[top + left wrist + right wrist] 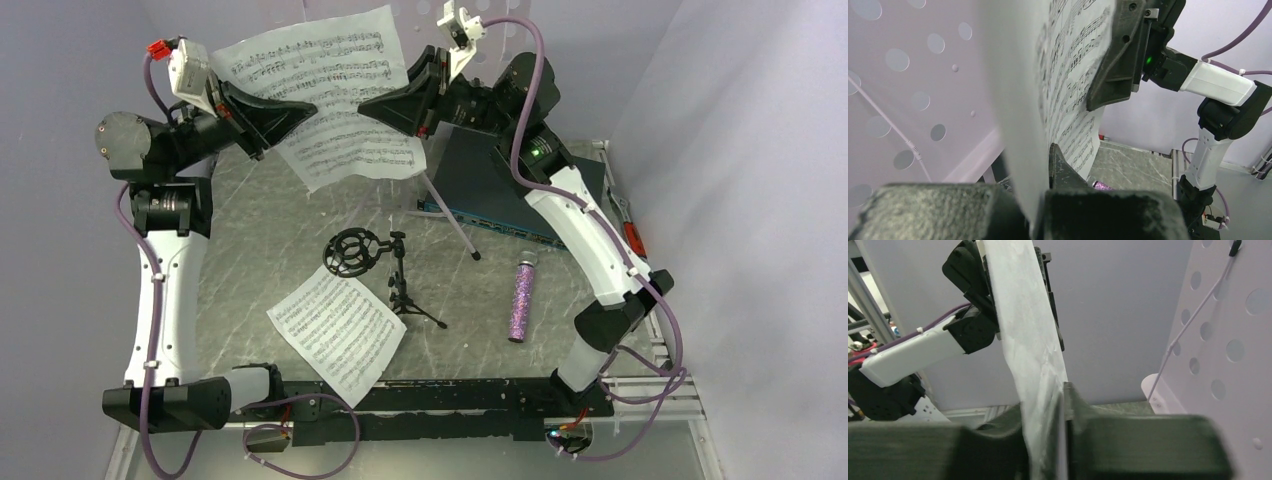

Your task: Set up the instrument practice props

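Sheet-music page (pixel 310 60) hangs between left gripper (pixel 304 108) and right gripper (pixel 366 105) — each clamped on one side edge — with the perforated music stand (pixel 885 95) just beyond it.

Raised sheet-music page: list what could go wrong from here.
1. The left fingers and right fingers pinch opposite edges of the page; pulling apart could tear it.
2. The page curves between them, so it might crease or slip off the music stand when released.
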### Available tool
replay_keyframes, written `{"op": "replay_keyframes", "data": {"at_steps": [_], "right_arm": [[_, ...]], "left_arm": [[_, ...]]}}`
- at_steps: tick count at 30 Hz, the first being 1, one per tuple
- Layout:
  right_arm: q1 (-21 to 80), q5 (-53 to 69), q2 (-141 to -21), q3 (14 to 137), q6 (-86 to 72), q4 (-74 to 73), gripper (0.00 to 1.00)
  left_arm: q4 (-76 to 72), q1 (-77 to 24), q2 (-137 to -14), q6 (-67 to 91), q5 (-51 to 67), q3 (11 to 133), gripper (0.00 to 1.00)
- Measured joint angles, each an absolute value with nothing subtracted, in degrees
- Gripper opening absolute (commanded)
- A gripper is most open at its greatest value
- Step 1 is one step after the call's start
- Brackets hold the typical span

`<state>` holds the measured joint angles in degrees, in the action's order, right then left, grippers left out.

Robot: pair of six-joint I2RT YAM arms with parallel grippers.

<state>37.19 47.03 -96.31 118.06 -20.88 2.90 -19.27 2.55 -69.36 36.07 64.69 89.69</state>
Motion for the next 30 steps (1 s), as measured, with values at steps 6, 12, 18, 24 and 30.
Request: {"op": "replay_keyframes", "data": {"at_steps": [6, 12, 18, 24, 30], "right_arm": [[37.1, 47.3, -97.8, 119.5, -22.6, 3.6, 0.0], [36.7, 44.4, -96.5, 118.4, -22.2, 3.5, 0.0], [35.2, 35.7, -91.2, 116.2, -18.6, 0.2, 0.0], [34.2, 26.5, -84.2, 114.4, -14.9, -2.0, 0.0], [34.2, 20.9, -80.1, 113.4, -12.5, -1.9, 0.0]], "left_arm": [[-19.8, 2.5, -69.6, 36.2, 64.8, 89.7, 0.48], [-17.5, 2.5, -69.5, 33.6, 62.7, 89.9, 0.78], [-11.1, 2.5, -69.3, 28.8, 56.3, 91.3, 0.82], [-4.4, 2.5, -69.1, 24.4, 47.9, 94.0, 0.81], [2.9, 2.5, -69.7, 21.8, 39.4, 98.0, 0.65]]}}
